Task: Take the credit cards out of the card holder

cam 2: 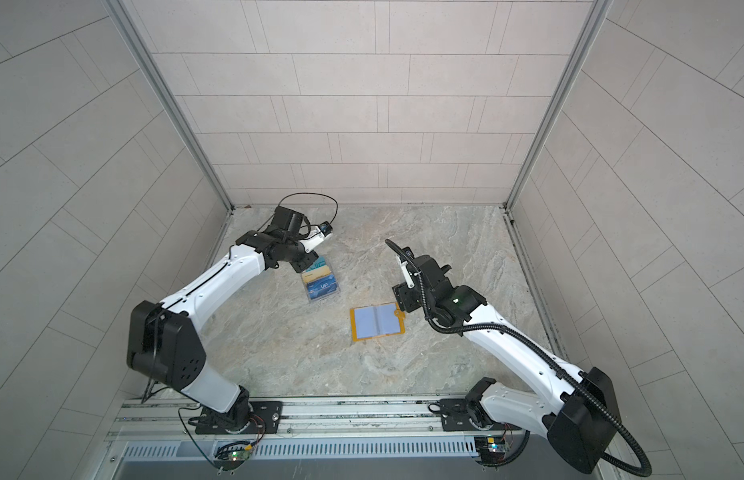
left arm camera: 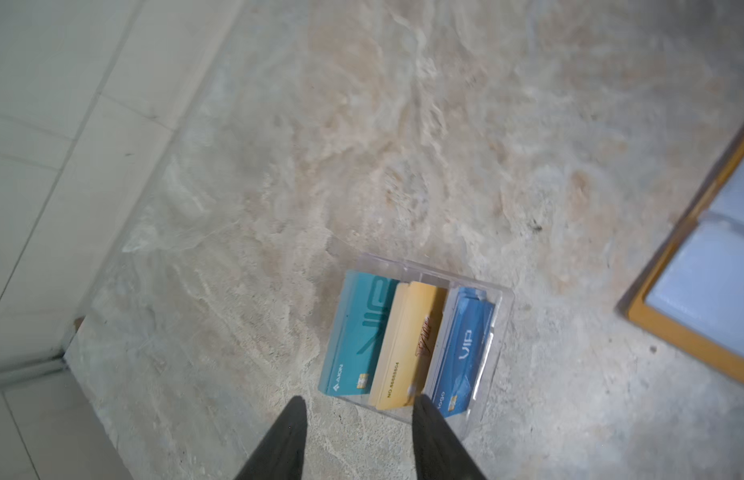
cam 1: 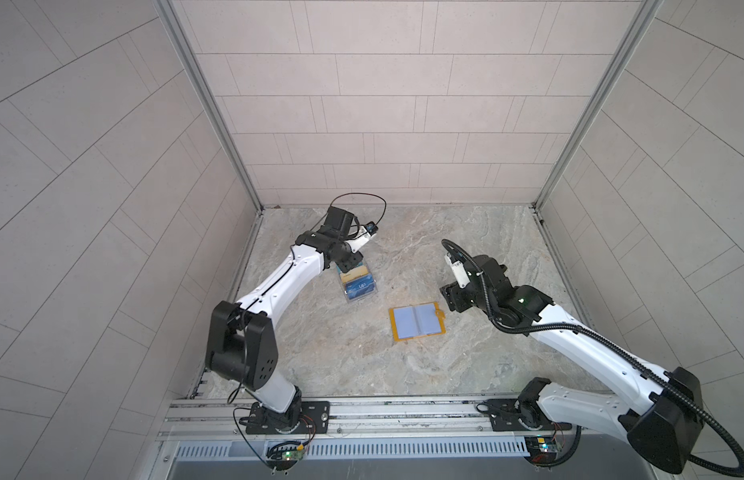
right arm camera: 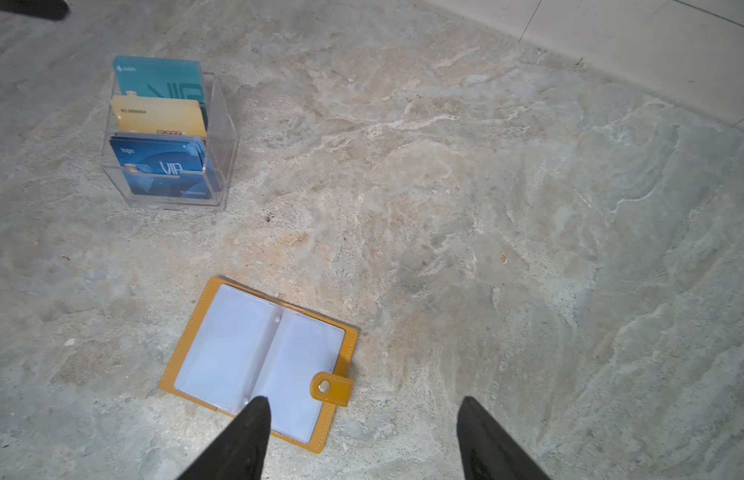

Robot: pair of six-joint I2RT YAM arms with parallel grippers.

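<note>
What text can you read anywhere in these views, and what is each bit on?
"VIP": teal card, in big letters.
"AION": teal card's corner, small; spelling unsure.
"NO." plus digits: gold card; the digits are blurred and its dark script is unreadable.
"VIP": blue card.
"logo": blue card's corner; the number along its lower edge is too small to read.
No text shows on the card holder.

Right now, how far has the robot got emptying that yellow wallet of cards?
Nearly done, it seems. The mustard-yellow leather-look card holder lies open; its visible clear sleeves look empty. The gold-yellow card and blue card stand in the clear acrylic stand with a teal card. Nothing is in hand: the left gripper is open at the stand, the right gripper open over the holder. Left, at most: any sleeves hidden underneath.
</note>
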